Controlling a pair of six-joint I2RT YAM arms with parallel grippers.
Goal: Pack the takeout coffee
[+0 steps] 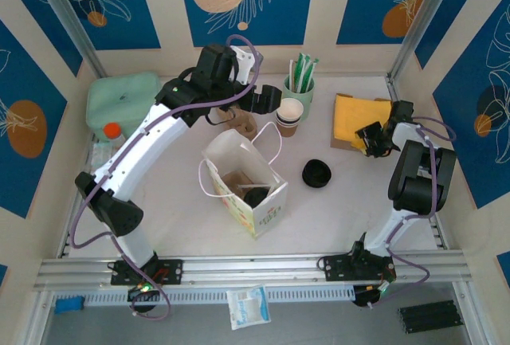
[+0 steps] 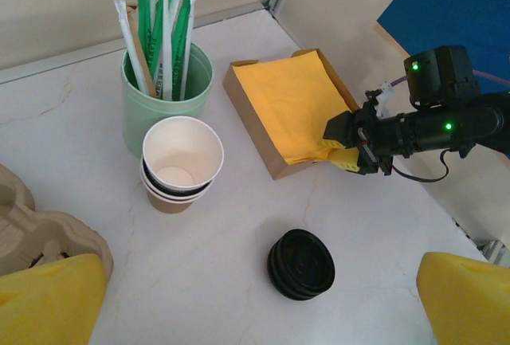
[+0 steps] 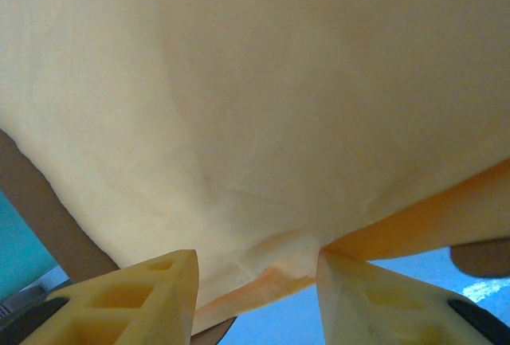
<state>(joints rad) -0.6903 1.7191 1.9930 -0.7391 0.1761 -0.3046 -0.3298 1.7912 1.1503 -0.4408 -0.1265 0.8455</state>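
Note:
The white paper bag (image 1: 239, 171) stands open mid-table. Inside it, a round black lid (image 1: 255, 196) sits beside a brown cardboard insert; it looks like the takeout coffee, its cup body hidden. My left gripper (image 1: 263, 103) hovers open at the back, above the table between the cardboard carrier (image 2: 28, 229) and the loose black lids (image 2: 300, 264). In its wrist view the left gripper (image 2: 259, 297) has wide yellow fingers and holds nothing. My right gripper (image 1: 368, 139) is closing on the yellow napkins (image 1: 360, 116). A napkin edge (image 3: 271, 281) lies between its fingers.
A stack of lidless paper cups (image 2: 182, 162) stands beside a green cup of wrapped straws (image 2: 166, 82). The napkins lie in a brown tray (image 2: 253, 122). A mint container (image 1: 119, 98) and an orange-capped bottle (image 1: 112, 131) sit back left. The right arm (image 2: 430, 126) crosses the right side.

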